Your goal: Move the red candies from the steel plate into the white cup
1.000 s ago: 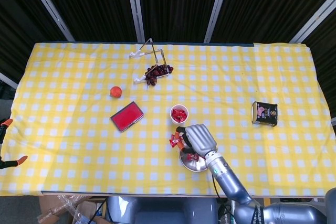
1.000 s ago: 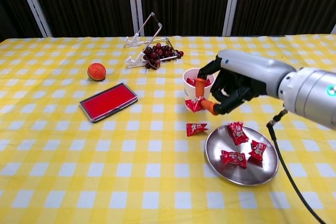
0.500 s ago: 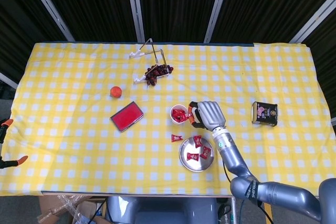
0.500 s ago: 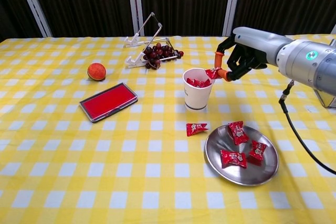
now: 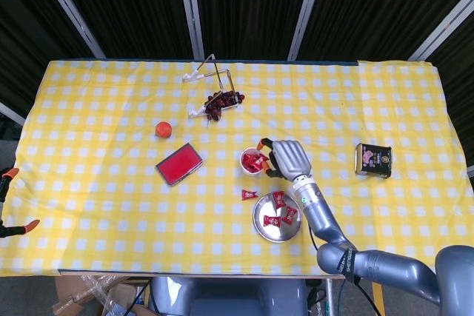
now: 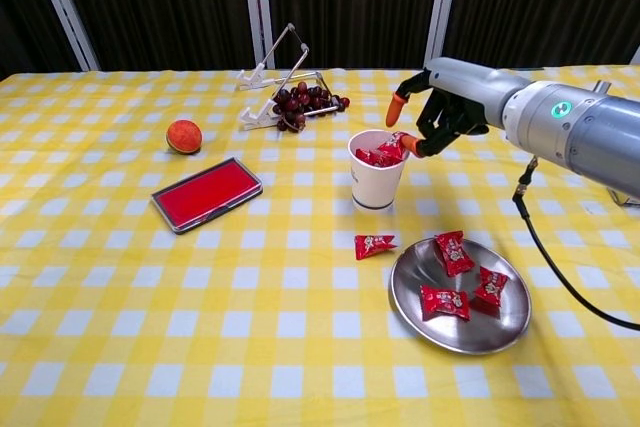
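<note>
Right hand (image 6: 437,115) hovers at the cup's (image 6: 377,173) 2 o'clock rim, fingers apart, holding nothing; orange fingertips just over the candies piled inside. Three red candies (image 6: 445,302) lie on the steel plate (image 6: 505,336). One loose candy (image 6: 374,244) sits on the cloth at the plate's 10 o'clock. Left hand at the head view's far left edge.

Head view overhead, far; chest view low, frontal, nearer; both share table (image 5: 104,183).

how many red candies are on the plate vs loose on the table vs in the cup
On the steel plate: 3 red candies
Loose on the tablecloth: 1 candy
In the white cup: several, number unclear
Total countable: 4
</note>
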{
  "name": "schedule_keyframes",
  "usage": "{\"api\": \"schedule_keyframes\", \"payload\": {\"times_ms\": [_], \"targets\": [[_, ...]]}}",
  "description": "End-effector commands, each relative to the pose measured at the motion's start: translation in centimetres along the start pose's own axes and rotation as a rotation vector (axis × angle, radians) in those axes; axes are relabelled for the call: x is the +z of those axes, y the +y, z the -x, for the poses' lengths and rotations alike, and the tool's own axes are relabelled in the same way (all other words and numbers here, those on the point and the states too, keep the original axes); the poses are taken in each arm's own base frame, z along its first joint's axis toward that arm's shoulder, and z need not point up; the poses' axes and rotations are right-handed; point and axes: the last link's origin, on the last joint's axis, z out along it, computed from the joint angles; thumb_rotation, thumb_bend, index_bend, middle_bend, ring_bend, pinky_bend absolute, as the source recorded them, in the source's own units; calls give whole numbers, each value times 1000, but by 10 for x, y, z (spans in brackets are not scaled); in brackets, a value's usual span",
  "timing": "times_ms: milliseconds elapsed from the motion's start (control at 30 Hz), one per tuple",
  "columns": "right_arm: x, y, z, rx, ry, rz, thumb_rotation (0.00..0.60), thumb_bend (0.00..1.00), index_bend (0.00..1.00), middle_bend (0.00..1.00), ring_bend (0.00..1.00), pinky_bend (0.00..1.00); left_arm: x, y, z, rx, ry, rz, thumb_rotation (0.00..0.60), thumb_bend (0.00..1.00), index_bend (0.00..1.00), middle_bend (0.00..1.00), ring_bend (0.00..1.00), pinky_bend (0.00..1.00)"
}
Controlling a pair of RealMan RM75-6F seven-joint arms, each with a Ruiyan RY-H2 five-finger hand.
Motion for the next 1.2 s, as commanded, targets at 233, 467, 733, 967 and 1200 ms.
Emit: {"api": "schedule_keyframes", "payload": {"times_ms": [233,467,733,967,1200], "targets": [[-21,-3,-4,5,12,-23,600,452,268,858,966,926,-1,0,0,-2,0,3,600,66,0,0,0,0],[-57,-10,10,-4,-40,-52,600,452,268,858,966,926,-2,1,0,0,3,8,600,67,0,0,0,0],[-86,-15,28,-33,-104,-46,600,448,340,858,966,926,-3,1,0,-1,7,12,600,67,0,0,0,0],[-89,-25,45,-39,-124,-46,600,447,362,858,966,926,-3,1,-1,-1,9,14,600,67,0,0,0,0],[-74,-34,59,-87,-129,0,600,446,384,858,966,926,-2,0,-1,-7,5,7,600,66,0,0,0,0]]}}
